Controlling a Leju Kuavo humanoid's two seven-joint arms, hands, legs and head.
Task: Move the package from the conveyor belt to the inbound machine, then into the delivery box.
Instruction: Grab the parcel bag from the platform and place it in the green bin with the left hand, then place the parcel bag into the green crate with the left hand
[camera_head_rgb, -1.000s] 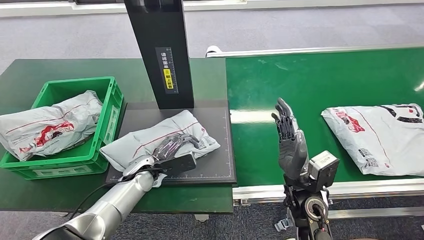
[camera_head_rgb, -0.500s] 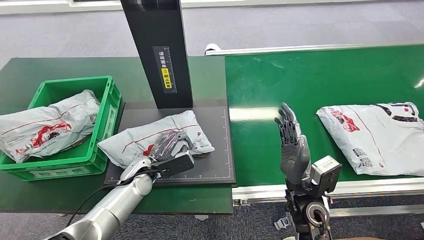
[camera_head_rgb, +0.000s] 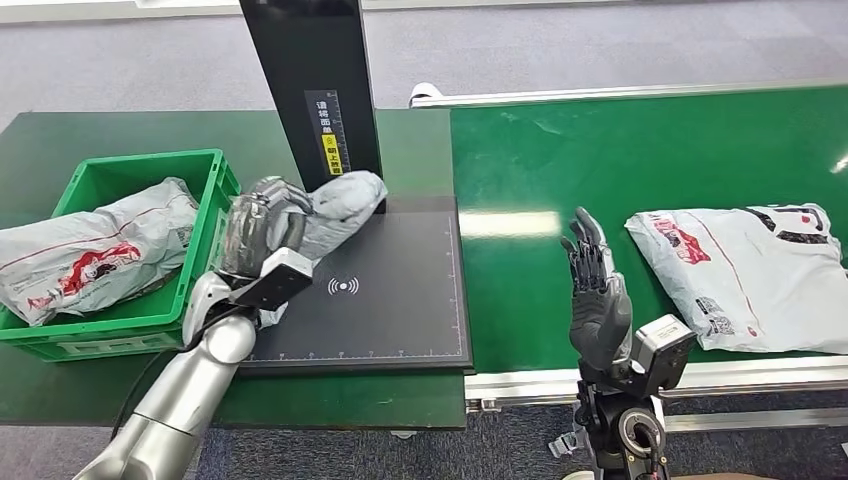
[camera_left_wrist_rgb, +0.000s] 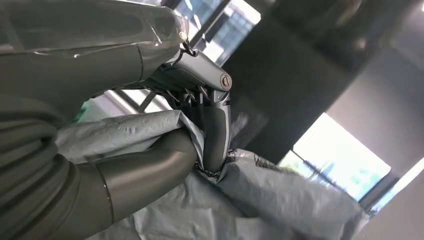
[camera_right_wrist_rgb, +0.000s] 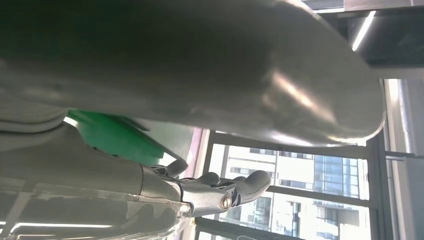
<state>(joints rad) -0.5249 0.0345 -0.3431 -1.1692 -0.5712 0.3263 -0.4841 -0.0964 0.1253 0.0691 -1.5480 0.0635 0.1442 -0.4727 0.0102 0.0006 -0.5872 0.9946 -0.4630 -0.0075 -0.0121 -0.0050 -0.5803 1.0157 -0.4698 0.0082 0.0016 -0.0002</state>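
Left hand (camera_head_rgb: 258, 222) grips one crinkled grey plastic package (camera_head_rgb: 340, 208); right hand (camera_head_rgb: 594, 290) upright, empty, fingers apart. Three soft packages total.

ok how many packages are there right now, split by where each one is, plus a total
in the green box: 1, a grey package
held by the left hand above the black inbound machine plate: 1, a grey package
on the conveyor belt: 1, a grey package
total: 3
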